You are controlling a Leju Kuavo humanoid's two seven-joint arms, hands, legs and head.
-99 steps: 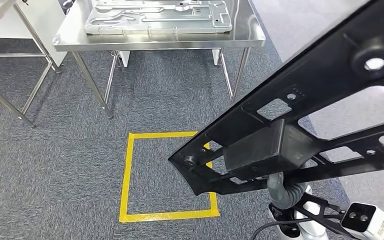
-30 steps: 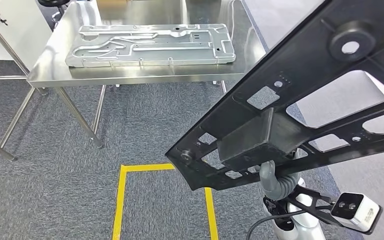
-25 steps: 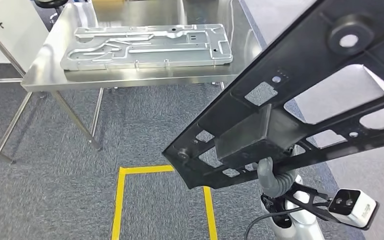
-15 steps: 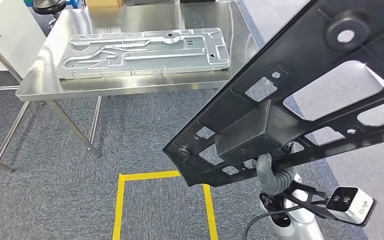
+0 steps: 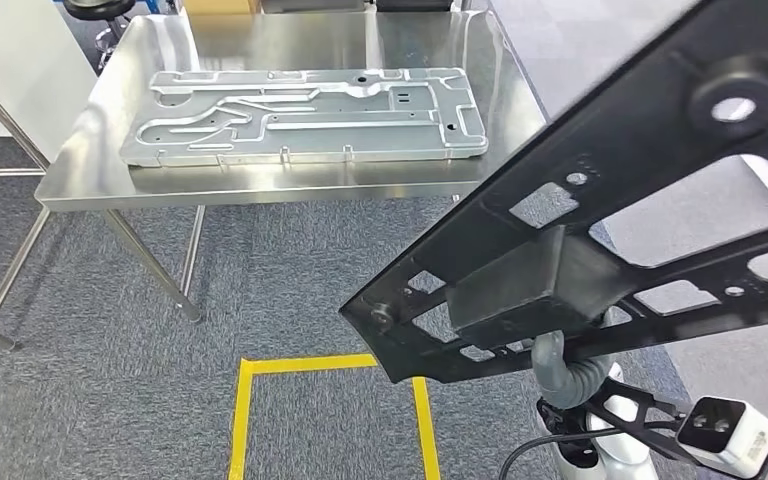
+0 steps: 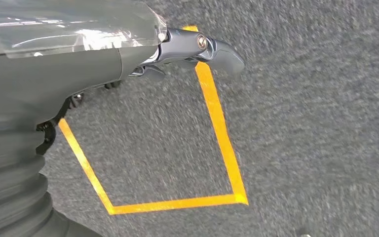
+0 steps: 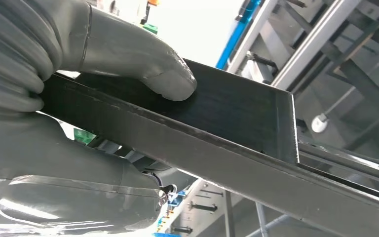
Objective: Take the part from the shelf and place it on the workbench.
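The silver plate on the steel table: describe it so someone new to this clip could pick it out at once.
Start at the stainless steel workbench standing on the grey carpet at the top of the head view. Lying flat on it is the silver metal plate, long and rectangular, stamped with raised channels and small holes. Unlike the black frame part held by the right hand, it is pale, shiny and resting on the bench.
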